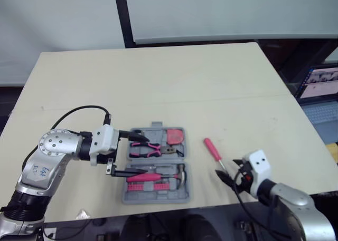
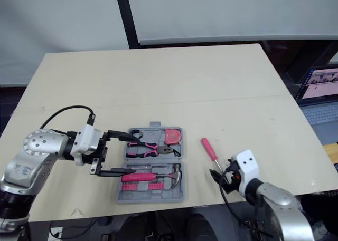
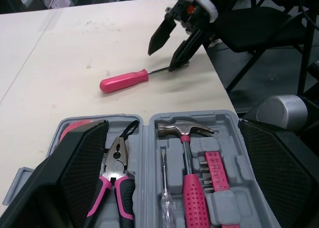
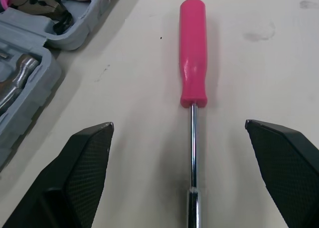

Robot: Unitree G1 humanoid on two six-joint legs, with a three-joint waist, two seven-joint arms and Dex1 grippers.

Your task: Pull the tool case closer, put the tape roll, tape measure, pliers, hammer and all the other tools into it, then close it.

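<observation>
step: screwdriver pickup, looks like the last loose tool | my right gripper (image 4: 178,124) wide open, empty, straddling its shaft | screwdriver (image 4: 193,53) flat on table, just right of open tool case (image 1: 153,199) | my left gripper (image 1: 143,155) open, empty, over case | next: advance to handle, close, lift, carry left into free slot

Pale beige tabletop (image 1: 158,77), faintly seamed across its middle. Behind its far edge, white wall panels (image 1: 222,11) split by a black upright post (image 1: 121,17). Off its right edge, an open laptop (image 1: 319,88); nearby, a black chair (image 3: 259,33).
</observation>
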